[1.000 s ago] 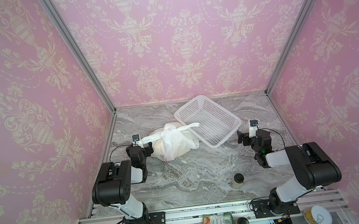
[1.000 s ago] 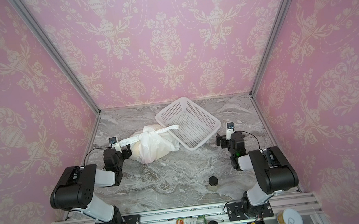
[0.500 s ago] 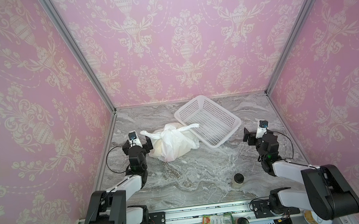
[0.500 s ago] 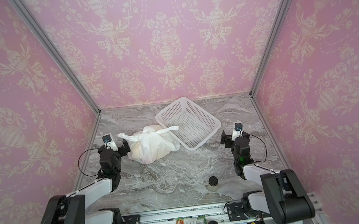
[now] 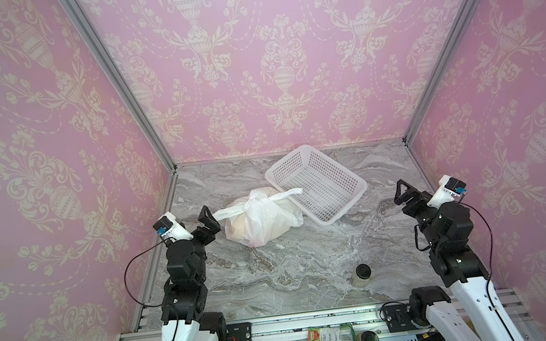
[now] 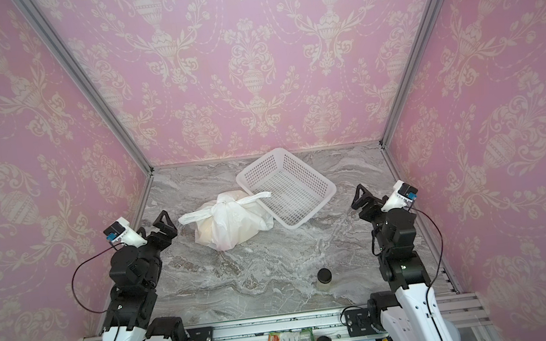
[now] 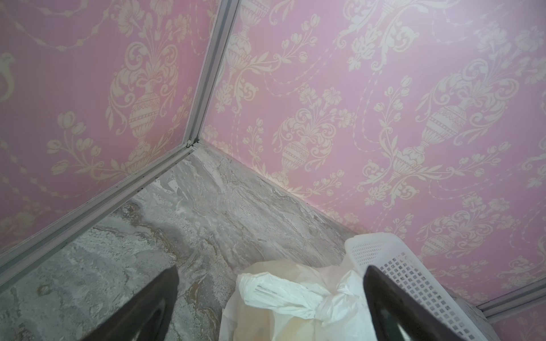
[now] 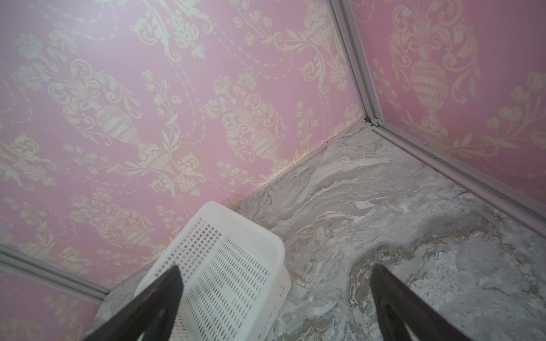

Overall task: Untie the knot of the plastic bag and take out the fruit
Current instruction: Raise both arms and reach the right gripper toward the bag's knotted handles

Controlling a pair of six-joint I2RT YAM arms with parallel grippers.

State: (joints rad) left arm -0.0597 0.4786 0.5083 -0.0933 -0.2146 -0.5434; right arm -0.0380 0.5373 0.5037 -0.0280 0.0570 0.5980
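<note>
My left gripper (image 5: 208, 220) is spread wide and empty, raised high and short of the plastic bag (image 5: 263, 221); it doesn't touch the near handle loop. My right gripper (image 5: 405, 194) is also spread and empty, well apart from the bag, past the white basket (image 5: 285, 166). The bag sits on the marble table (image 5: 276, 276) against the basket, the knot (image 5: 254, 199) tied on top, one loop draped over the basket rim. The fruit (image 5: 241, 225) is only a yellowish tint through the plastic. A black-lidded jar (image 5: 362, 270) stands near the front.
</note>
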